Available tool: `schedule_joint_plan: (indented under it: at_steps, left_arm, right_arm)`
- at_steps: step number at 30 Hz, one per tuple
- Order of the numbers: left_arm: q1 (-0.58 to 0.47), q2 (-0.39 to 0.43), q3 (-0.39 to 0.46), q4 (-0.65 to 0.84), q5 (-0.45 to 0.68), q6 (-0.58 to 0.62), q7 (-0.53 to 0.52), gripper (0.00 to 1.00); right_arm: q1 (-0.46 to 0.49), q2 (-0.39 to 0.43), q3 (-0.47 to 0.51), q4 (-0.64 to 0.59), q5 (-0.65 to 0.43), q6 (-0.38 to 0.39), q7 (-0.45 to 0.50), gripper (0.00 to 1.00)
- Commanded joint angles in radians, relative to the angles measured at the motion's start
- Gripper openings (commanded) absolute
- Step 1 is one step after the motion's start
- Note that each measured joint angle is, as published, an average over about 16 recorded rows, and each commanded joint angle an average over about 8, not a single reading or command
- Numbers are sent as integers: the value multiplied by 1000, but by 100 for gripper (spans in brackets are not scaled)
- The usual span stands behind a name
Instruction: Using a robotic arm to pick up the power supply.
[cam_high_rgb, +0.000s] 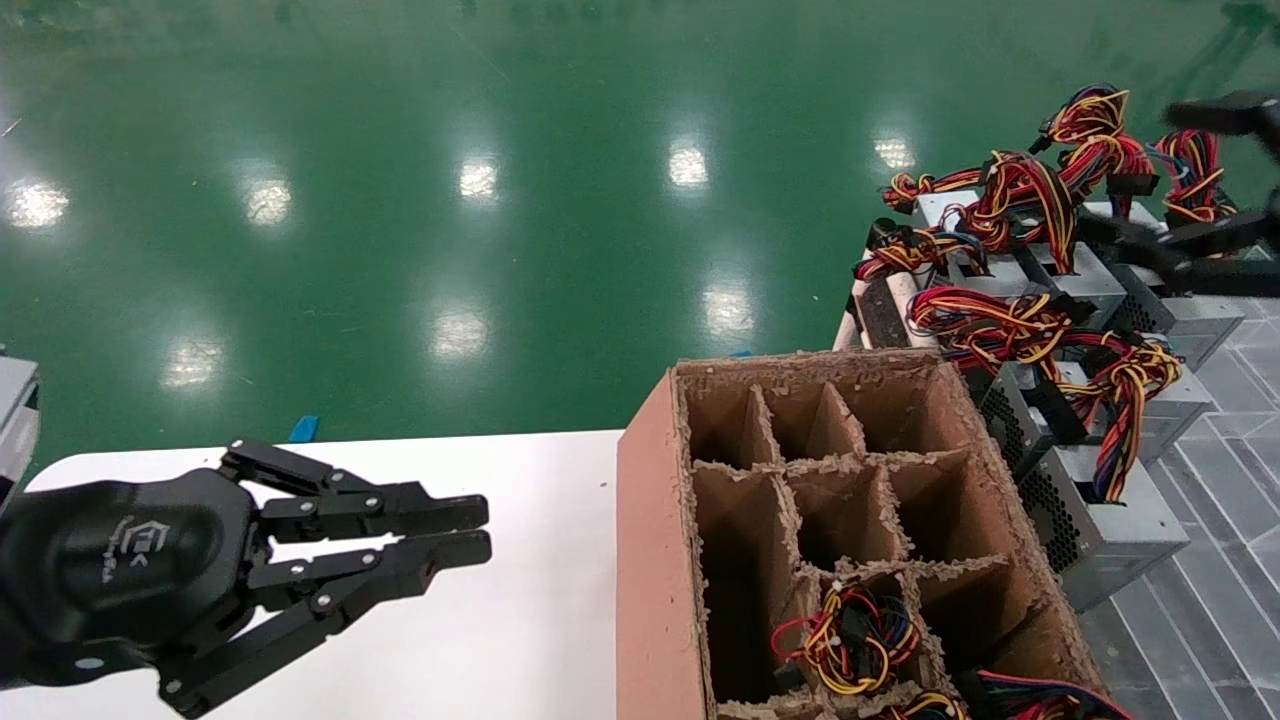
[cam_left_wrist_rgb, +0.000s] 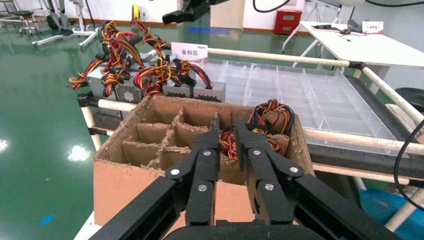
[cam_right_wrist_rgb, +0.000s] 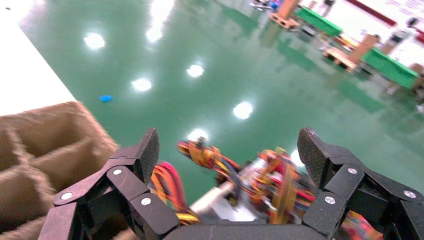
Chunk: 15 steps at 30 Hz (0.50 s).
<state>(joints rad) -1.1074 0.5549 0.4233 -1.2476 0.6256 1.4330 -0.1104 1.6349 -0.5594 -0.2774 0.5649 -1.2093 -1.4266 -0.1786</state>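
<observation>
Several grey metal power supplies (cam_high_rgb: 1110, 520) with red, yellow and black cable bundles (cam_high_rgb: 1030, 195) lie in rows on a rack at the right. My right gripper (cam_high_rgb: 1215, 175) hovers open over the far rows, blurred. From its wrist, the wide-spread fingers (cam_right_wrist_rgb: 228, 142) frame a power supply (cam_right_wrist_rgb: 235, 205) and its cables below, with nothing held. My left gripper (cam_high_rgb: 488, 530) hangs over the white table (cam_high_rgb: 520, 620) at the lower left. Its fingers (cam_left_wrist_rgb: 227, 132) are together but for a narrow slit, and they hold nothing.
A brown cardboard box (cam_high_rgb: 650, 520) with divider cells stands between the table and the rack. Its near cells hold power supply cables (cam_high_rgb: 850, 640). Clear plastic trays (cam_left_wrist_rgb: 300, 95) lie on the rack, beside the power supplies. Green floor lies beyond.
</observation>
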Motion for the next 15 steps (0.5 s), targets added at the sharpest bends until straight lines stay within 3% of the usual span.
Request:
schedule_joint_plan:
  at_steps: [1, 15]
  left_arm:
    - [0, 0, 0, 0, 0, 0, 0, 100]
    - [0, 0, 0, 0, 0, 0, 0, 100]
  right_arm:
    - [-32, -3, 0, 41, 27, -4, 21, 100]
    - [-252, -23, -1, 324, 215, -31, 165, 100]
